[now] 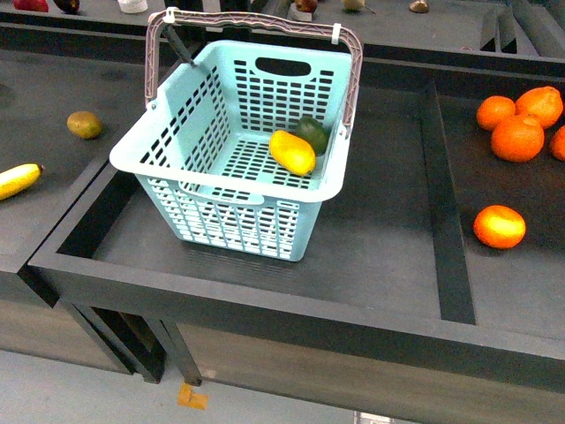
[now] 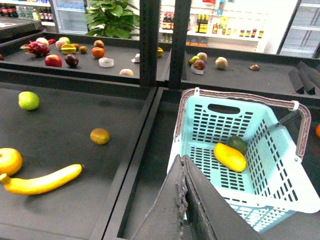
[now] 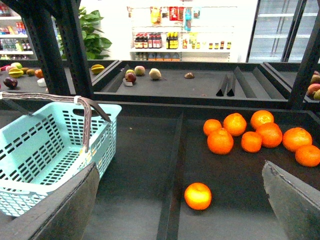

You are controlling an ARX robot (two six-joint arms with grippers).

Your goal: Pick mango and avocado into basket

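Mango (image 1: 292,152) and avocado (image 1: 312,133) both sat in basket (image 1: 231,182), task looked done; left claw (image 2: 186,210) closed empty, right claw (image 3: 182,200) wide open, empty.

The pale turquoise slotted plastic basket (image 1: 231,190) is looking smooth and faintly glossy; the smooth yellow mango (image 1: 292,152) is shining beside the dull dark green avocado (image 1: 312,132), over matt black shelving (image 1: 388,238).

The turquoise basket (image 1: 231,199) stands upright, handles raised. On its floor the yellow mango (image 1: 292,152) lies on its side, touching the dark green avocado (image 1: 312,133) behind it. No fingers near either fruit.
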